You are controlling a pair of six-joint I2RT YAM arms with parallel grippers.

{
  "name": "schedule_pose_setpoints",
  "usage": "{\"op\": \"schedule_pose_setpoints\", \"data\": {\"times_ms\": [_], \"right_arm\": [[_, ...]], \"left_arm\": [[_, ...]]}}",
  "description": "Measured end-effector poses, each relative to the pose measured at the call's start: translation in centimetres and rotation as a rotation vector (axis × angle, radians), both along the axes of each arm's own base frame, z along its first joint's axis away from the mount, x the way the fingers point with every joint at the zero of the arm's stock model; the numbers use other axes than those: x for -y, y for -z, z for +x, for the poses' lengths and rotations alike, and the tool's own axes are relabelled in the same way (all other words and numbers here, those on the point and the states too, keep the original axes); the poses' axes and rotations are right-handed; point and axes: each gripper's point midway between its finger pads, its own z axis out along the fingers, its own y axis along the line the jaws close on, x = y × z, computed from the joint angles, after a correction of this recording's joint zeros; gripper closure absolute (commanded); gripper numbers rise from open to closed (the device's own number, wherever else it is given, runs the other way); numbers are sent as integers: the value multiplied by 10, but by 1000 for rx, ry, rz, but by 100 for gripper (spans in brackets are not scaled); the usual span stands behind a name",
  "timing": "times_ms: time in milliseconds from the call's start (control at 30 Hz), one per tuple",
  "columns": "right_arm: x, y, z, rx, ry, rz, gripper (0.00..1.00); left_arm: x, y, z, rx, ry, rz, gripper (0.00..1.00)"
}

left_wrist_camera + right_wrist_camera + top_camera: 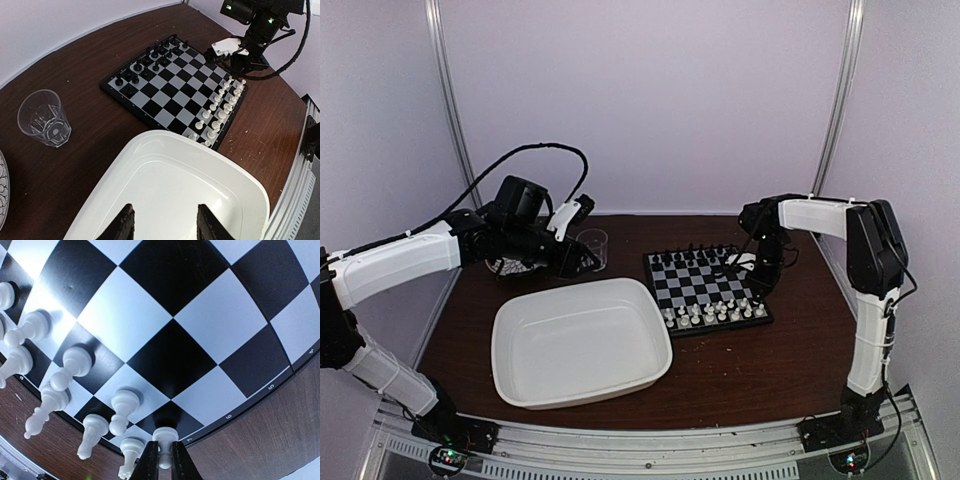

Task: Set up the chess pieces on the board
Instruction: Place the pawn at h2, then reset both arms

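The board (698, 287) lies on the table right of centre, also visible in the left wrist view (165, 95). White chess pieces (715, 313) stand in two rows along its near edge (220, 107). My right gripper (163, 457) is low over the board's near right corner (757, 290), shut on a white pawn (164, 439) that stands upright on a dark edge square. Other white pieces (122, 407) stand just to its left. My left gripper (165, 222) hangs open above the white tray, holding nothing; in the top view it is at the back left (585, 262).
A large white tray (510, 315) sits left of the board, its rim (165, 135) nearly touching the board's corner. A clear plastic cup (44, 118) stands behind it (595, 247). Black pieces (145, 62) line the board's far edge. A patterned plate edge (1, 190) shows at the left.
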Motion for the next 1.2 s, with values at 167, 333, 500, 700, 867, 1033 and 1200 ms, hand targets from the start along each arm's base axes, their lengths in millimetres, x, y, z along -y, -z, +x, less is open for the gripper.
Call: {"op": "schedule_pose_setpoints", "data": {"times_ms": [167, 333, 500, 700, 867, 1033, 1200], "right_arm": [[0, 2, 0, -1, 1, -3, 87], [0, 3, 1, 1, 1, -4, 82], [0, 3, 2, 5, 8, -7, 71], [0, -11, -1, 19, 19, -6, 66], [2, -81, 10, 184, 46, 49, 64], [30, -184, 24, 504, 180, 211, 1], [78, -237, 26, 836, 386, 346, 1]], "left_arm": [[-2, 2, -1, -3, -4, 3, 57], [-3, 5, -3, -12, -7, 6, 57], [-3, 5, -3, -12, -7, 5, 57], [-3, 5, -3, -12, -8, 7, 57], [-17, 13, 4, -7, -79, 68, 49], [-50, 22, 21, -7, -238, 155, 30], [-90, 19, 34, 46, -391, 193, 3]]}}
